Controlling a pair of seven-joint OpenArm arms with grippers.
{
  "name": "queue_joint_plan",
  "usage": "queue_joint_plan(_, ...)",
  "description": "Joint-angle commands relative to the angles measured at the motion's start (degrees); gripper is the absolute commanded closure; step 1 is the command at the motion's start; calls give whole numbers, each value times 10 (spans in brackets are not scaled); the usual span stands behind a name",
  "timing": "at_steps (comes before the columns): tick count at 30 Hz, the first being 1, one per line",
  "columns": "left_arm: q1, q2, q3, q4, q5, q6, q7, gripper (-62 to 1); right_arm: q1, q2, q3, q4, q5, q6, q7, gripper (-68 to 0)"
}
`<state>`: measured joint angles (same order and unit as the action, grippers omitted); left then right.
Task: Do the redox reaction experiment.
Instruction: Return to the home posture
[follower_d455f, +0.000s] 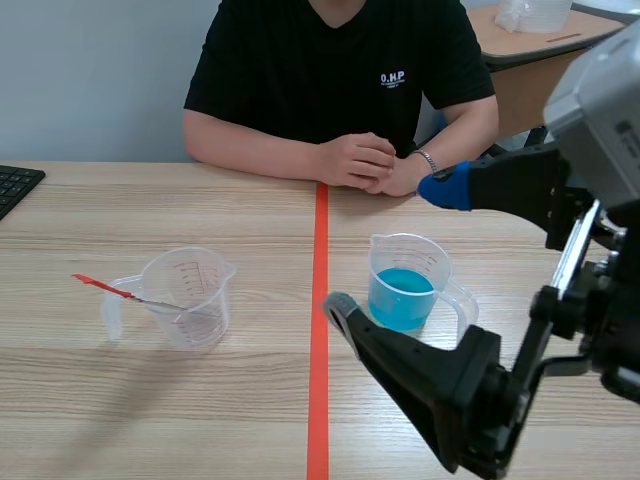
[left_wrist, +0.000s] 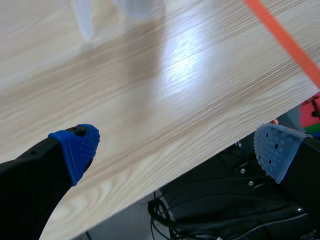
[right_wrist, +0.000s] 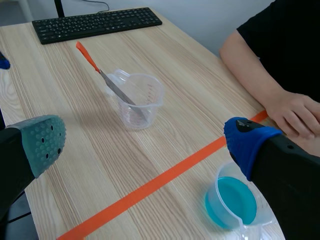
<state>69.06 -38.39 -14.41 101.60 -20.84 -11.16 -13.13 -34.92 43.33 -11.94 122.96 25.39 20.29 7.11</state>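
Apparently nothing is mixed yet, so the whole experiment looks still to do. The left claw hangs released over the bench's near edge, gripping nothing. Left of the tape line, the clear cup holds only an orange-handled blade. Right of the line stands the cup of blue liquid, close beneath the right claw, which is likewise released and empty.
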Motion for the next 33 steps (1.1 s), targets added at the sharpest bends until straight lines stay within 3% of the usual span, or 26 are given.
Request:
queue_joint_plan(1,3,-8,-16,21,-17,-2,-9,-623,-12,10,14,17,8,-4,12,-679)
queue_joint_plan(11,2,-91,-109,83,-118,-43,-8,-623,-108,21,92,65,8,-13,12,-679)
queue_joint_plan(21,-91,-155,-113,87,-189,-55,43,-623,-108,20,101,65,8,-15,-4,-679)
queue_joint_plan(27,-130,-159,-112,87,-194,-74,53,-623,-108,20,101,65,7,-15,-4,-679)
queue_joint_plan(33,-131,-159,-112,87,-223,-77,53,-623,-108,20,101,65,7,-15,-4,-679)
